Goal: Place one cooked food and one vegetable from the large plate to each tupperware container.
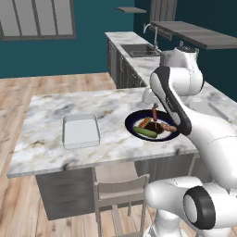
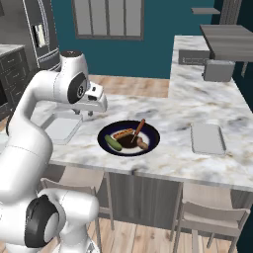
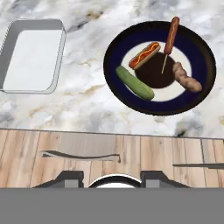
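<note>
The large plate (image 3: 201,65) (image 1: 132,121) (image 2: 153,136) lies on the marble island. On it are a green cucumber (image 3: 134,82) (image 2: 113,143), a hot dog (image 3: 144,55) (image 2: 122,133), a corn dog on a stick (image 3: 171,35) and a brown, knobbly root vegetable. One empty tupperware container (image 3: 30,54) (image 1: 81,130) sits left of the plate. A second container (image 2: 208,138) lies to the plate's right. My gripper (image 3: 111,178) hangs high over the island's near edge, open, with nothing between its fingers. In the right base view the hand (image 2: 93,103) hovers left of the plate.
Stools (image 1: 121,190) (image 2: 212,217) stand against the island's near side. A back counter holds a sink (image 1: 140,50) and a toaster (image 2: 218,70). My own arm (image 1: 176,111) covers the island's right part in the left base view.
</note>
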Available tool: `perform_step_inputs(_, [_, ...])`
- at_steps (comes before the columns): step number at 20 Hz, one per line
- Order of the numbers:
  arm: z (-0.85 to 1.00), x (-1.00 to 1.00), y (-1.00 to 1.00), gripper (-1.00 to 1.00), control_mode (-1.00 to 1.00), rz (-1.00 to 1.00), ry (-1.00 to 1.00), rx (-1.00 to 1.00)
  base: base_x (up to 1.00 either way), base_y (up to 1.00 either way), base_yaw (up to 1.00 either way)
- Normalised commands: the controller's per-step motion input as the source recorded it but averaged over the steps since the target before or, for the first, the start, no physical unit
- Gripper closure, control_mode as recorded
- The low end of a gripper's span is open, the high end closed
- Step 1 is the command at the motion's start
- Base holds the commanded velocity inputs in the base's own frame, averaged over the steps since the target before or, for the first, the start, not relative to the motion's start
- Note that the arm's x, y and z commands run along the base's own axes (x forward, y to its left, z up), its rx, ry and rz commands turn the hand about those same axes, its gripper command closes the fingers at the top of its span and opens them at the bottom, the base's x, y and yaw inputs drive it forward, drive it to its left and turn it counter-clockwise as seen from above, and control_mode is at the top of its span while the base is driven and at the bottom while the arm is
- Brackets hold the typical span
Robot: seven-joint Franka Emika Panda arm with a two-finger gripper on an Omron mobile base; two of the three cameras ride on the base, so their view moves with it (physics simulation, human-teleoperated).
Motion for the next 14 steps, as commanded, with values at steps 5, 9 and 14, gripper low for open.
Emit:
perform_step_inputs(5, [-0.29,0.4,-0.13,-1.0,-1.0,0.0,0.02,-0.14,0.0,0.0,0.0])
perform_step_inputs(9, [-0.85,0.78,0.0,-1.0,-1.0,0.03,0.15,-0.3,0.0,0.0,0.0])
perform_step_inputs(14, [-0.79,0.78,-0.12,-1.0,-1.0,0.12,0.13,-0.08,0.0,0.0,0.0])
